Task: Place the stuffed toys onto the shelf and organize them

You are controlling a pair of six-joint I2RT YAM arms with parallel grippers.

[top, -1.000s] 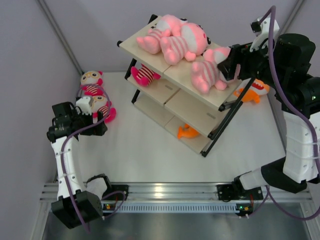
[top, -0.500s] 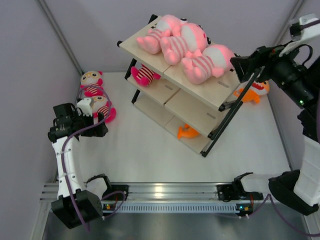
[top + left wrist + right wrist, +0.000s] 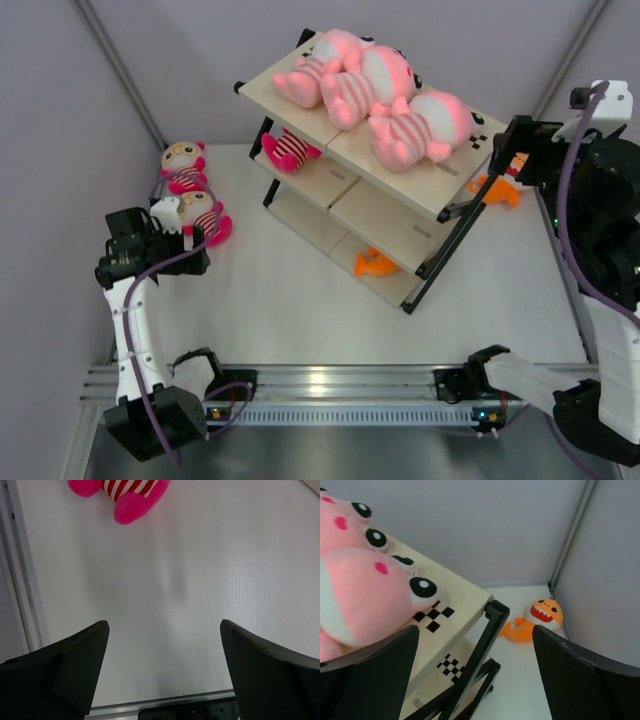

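Orange toy (image 3: 543, 616) — toothy face plain only from right wrist.

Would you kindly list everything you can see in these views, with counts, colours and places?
Shelf: one, cream boards in a black frame, three tiers, on the table.
Large plush toys: three, pale pink with striped bodies, lying together on the top board.
Small plush toys: three, hot pink with stripes; two on the table at the left, one on the middle board.
Orange plush toys: two; one on the bottom board, one on the table by the right end of the rack.
Table: one, white.
Left gripper: black, open, empty, over bare table.
Right gripper: black, open, empty, beside the top board's corner.
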